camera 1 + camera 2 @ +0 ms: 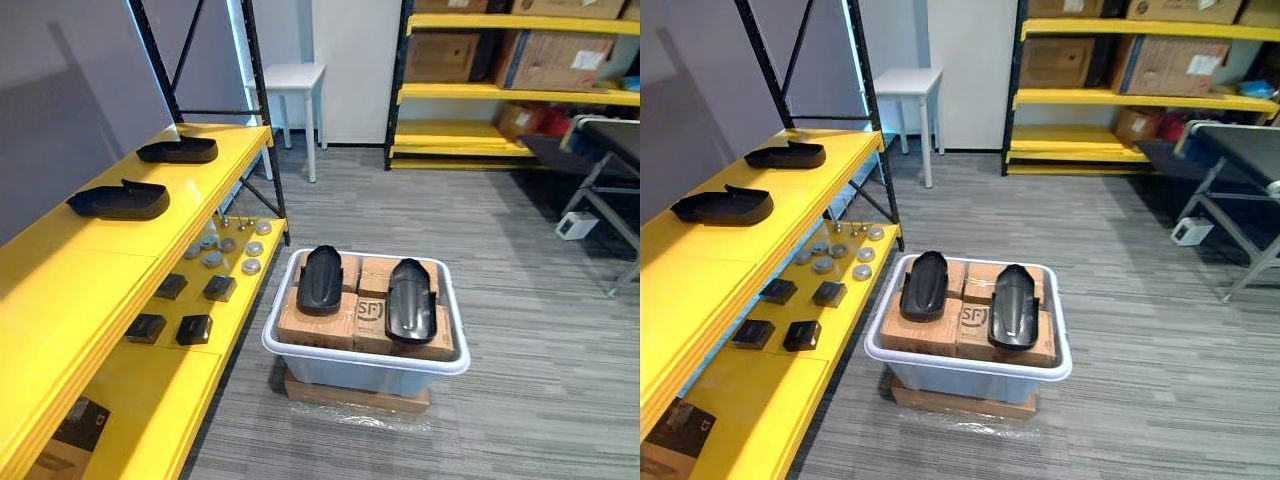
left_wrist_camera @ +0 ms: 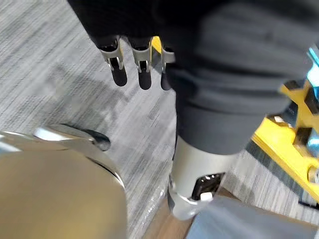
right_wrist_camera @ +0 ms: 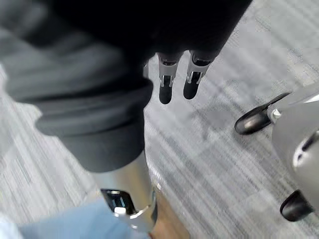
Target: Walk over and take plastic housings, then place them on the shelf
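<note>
**Survey: nothing held, stock in two places**

Left hand (image 2: 142,57): silver fingers hang straight and relaxed above the grey striped floor (image 1: 450,220), with nothing in its grasp. Right hand (image 3: 167,79): the same, fingers loose and straight, empty.

White plastic tub (image 1: 370,362) sits on the floor just right of the yellow metal shelf (image 1: 80,270). The tub is packed with brown cardboard boxes (image 1: 372,276). Two long black plastic housings lie on top of the boxes, side by side but apart: left housing (image 1: 320,278) and right housing (image 1: 410,300). A flat brown board (image 1: 350,392) lies under the tub, possibly cardboard in clear film.

Upper tier of the shelf carries two more black housings, the near shelf housing (image 1: 120,200) and the far shelf housing (image 1: 180,150), well apart.

Lower tier holds small black rectangular boxes (image 1: 195,328) at the nearer end and grey round discs (image 1: 212,260) farther along.

Background: a small white table (image 1: 295,75) stands by the wall. A second yellow rack (image 1: 470,92) carries large cardboard cartons (image 1: 440,55).
</note>
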Robot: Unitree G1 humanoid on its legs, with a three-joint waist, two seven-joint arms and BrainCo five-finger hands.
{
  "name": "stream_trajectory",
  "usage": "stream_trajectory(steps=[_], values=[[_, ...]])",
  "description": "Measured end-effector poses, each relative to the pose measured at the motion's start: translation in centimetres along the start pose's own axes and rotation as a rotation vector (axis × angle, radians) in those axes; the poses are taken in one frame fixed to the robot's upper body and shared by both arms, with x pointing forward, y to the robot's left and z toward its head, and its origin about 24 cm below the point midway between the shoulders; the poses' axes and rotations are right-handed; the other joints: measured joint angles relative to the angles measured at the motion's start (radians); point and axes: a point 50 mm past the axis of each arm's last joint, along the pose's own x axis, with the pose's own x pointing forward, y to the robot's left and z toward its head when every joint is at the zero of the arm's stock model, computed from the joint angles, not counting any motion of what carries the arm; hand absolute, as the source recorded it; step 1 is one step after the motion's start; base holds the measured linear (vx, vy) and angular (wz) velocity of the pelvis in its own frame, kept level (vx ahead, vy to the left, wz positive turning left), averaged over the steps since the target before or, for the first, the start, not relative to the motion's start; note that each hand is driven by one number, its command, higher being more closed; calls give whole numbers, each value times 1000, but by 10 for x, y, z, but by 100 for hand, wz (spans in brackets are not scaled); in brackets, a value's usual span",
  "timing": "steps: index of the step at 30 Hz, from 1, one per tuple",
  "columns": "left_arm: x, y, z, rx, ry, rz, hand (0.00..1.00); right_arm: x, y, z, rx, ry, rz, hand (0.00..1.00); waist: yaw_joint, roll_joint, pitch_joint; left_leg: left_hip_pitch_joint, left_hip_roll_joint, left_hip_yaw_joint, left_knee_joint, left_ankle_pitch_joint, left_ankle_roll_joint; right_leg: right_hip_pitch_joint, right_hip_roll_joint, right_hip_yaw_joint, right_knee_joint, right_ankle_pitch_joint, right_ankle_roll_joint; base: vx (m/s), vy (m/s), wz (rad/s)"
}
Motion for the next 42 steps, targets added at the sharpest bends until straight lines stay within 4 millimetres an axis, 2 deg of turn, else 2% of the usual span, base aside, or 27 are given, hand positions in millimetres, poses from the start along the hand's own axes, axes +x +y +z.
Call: stream_trajectory(steps=[1,2,3,5,6,7,8,9,10,11,14,15,17,18,19,21,22,23,24,26,27,29,30,33,36,39,42], values=[[0,-2,2,19,-3,-9,0,0,2,-1,-5,2,7,0,-3,1,5,20,2,-4,-4,-6,4,-40,-13,0,114,3,21,198,56,17],[1,-3,5,68,-9,-25,0,-1,4,-6,-19,15,13,0,-12,2,9,59,4,-17,-13,-15,10,-90,-36,-2,231,-30,31,225,29,48],[3,-5,8,97,-15,-39,0,-1,3,-6,-31,16,14,0,-13,5,6,86,10,-36,-32,-15,10,-110,-66,-35,212,-59,17,209,28,53],[4,-8,12,100,-27,-45,0,-1,3,-7,-42,19,15,0,-13,5,6,92,16,-51,-46,-18,5,-126,-89,-59,121,-55,10,188,-19,39],[4,-9,16,104,-35,-47,0,-1,6,-6,-47,19,20,0,-12,-1,6,95,18,-64,-58,-21,-2,-139,-101,-55,-3,-29,-3,190,-107,37],[5,-4,18,119,-40,-39,0,-1,6,-7,-54,22,22,0,-12,-24,-1,94,8,-80,-59,-28,-18,-143,-108,-21,-129,86,-13,194,-149,34],[5,-1,19,127,-42,-33,0,-1,6,-8,-58,28,22,0,-12,-44,-4,98,-5,-86,-59,-34,-26,-143,-114,6,-170,166,-1,160,-241,24],[4,-1,11,139,-11,-35,0,0,0,-6,-87,27,5,0,-13,-21,-12,103,16,-97,-63,-41,-38,-124,-87,1,-187,138,6,149,-244,10],[3,-1,6,136,-1,-36,0,0,-2,-3,-101,20,-1,0,-13,-12,-20,102,31,-97,-68,-45,-45,-118,-71,-3,-211,139,2,171,-276,-5],[1,-2,-1,130,15,-36,0,2,-2,5,-125,0,-8,0,-12,13,-33,100,60,-94,-81,-48,-50,-106,-36,-5,-265,160,-12,105,-150,-15],[0,-2,-4,125,20,-27,0,2,12,27,-200,-100,10,0,-12,21,-38,86,100,-84,-99,-55,-60,-89,22,3,-372,215,-33,83,-146,-28],[0,-1,-3,126,14,-20,0,0,20,40,-231,-164,22,0,-13,19,-36,75,101,-79,-99,-55,-61,-96,26,7,-387,225,-35,26,-21,-20],[0,-2,0,114,-6,-18,0,-8,42,86,-264,-370,42,0,-10,17,-12,61,95,-56,-99,-54,-62,-113,27,31,-415,250,-33,20,30,-29],[0,-3,1,113,-11,-19,0,-12,49,98,-277,-425,43,0,-9,18,-4,54,92,-51,-98,-54,-62,-119,25,33,-420,256,-32,-14,60,-26],[1,-7,5,141,-30,-31,0,-21,67,128,-286,-552,47,0,-11,18,12,22,81,-48,-89,-52,-62,-144,17,38,-440,275,-29,-22,50,-12],[1,-10,12,163,-63,-41,0,-32,87,157,-275,-661,55,0,-10,19,48,-9,74,-45,-75,-50,-63,-164,12,45,-453,291,-30,-25,53,-7],[2,-13,19,180,-93,-49,0,-41,104,181,-244,-740,65,0,-9,20,82,-36,69,-47,-61,-50,-63,-179,7,50,-462,303,-30,-56,44,-3],[3,-17,27,188,-118,-57,0,-53,121,208,-213,-821,72,0,-6,20,113,-67,65,-50,-46,-50,-63,-198,4,51,-473,318,-31,-57,26,2],[4,-19,31,199,-129,-58,0,-60,129,222,-197,-861,78,0,-5,21,130,-81,63,-54,-37,-50,-63,-204,2,50,-480,325,-31,-55,9,4],[6,-26,47,249,-176,-78,0,-91,153,275,-146,-1017,87,0,10,24,193,-125,60,-64,-8,-51,-64,-229,-1,48,-485,342,-33,-65,1,7],[6,-26,50,254,-188,-80,0,-99,157,288,-141,-1049,88,0,14,24,207,-137,59,-66,2,-52,-64,-235,-2,48,-485,346,-34,-63,8,8],[6,-30,60,261,-227,-89,0,-124,168,330,-119,-1127,90,0,17,30,254,-171,60,-79,49,-67,-65,-245,-3,46,-483,353,-34,-77,26,6],[6,-33,64,278,-243,-103,0,-146,176,362,-131,-1179,78,0,21,38,270,-223,61,-85,104,-88,-65,-274,-2,47,-482,364,-34,-89,38,0],[7,-45,69,286,-251,-140,0,-177,169,406,-155,-1217,16,0,53,76,291,-330,66,-97,224,-137,-52,-325,3,54,-481,385,-28,-84,74,-7],[7,-50,70,295,-250,-158,0,-183,159,419,-153,-1201,-12,0,67,95,302,-395,66,-111,294,-163,-44,-351,3,49,-481,396,-24,-75,88,5],[7,-55,74,311,-255,-176,0,-189,140,433,-185,-1175,-78,0,78,109,309,-496,55,-139,357,-176,-32,-408,-5,27,-480,412,-20,-121,108,19],[8,-65,76,313,-250,-197,0,-196,117,445,-263,-1165,-166,0,102,139,323,-575,43,-175,395,-175,-30,-447,-12,-10,-475,417,-18,-54,57,30]])
